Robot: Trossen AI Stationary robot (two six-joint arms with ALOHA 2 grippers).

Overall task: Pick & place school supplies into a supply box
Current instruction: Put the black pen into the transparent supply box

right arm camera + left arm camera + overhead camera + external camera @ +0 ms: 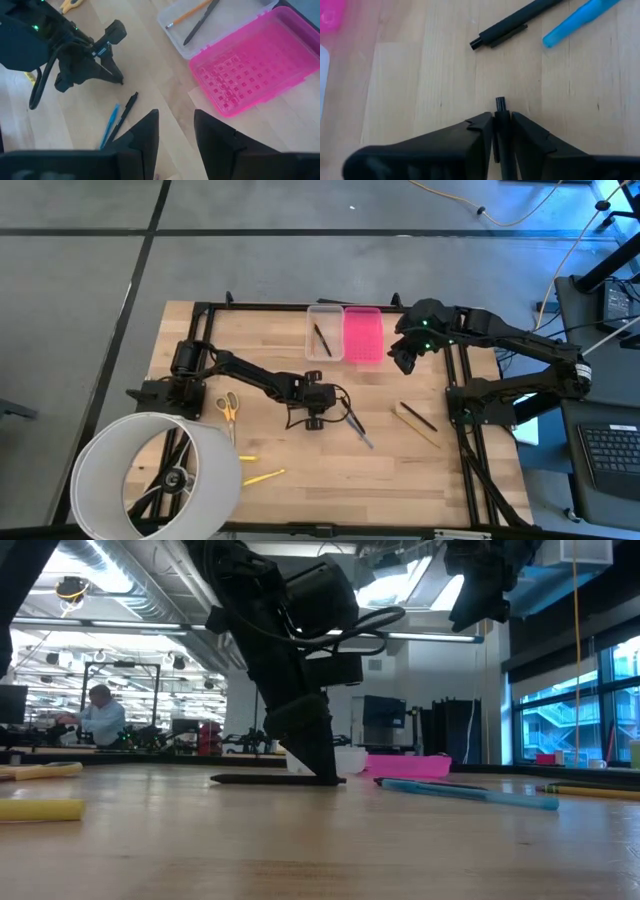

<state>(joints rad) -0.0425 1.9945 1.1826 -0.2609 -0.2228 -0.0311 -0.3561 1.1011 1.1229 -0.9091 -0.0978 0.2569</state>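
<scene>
Box (325, 332), clear with its pink lid (363, 335) open beside it (a pencil and pen inside). Below-left of it, left gripper (322, 418) pinches a black pen (500, 107) on the table. Right of box, right gripper (403, 360) hovers, parted, empty.

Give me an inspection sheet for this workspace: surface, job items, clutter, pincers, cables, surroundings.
Surface: wooden table, nothing spilled.
Job's things: clear case holds a dark pen and a pencil. The pink lid lies open beside it. A loose black pen, blue pen, pencil, scissors and yellow markers lie on the table.
Clutter: white hoop at one corner.
Grippers: left pincer clamped on a gripped black pen lying on the table. Right pincer open and empty, beside the lid.
Cables: black loop on the left arm, yellow cable on the floor.
Surroundings: person seated far behind.
</scene>
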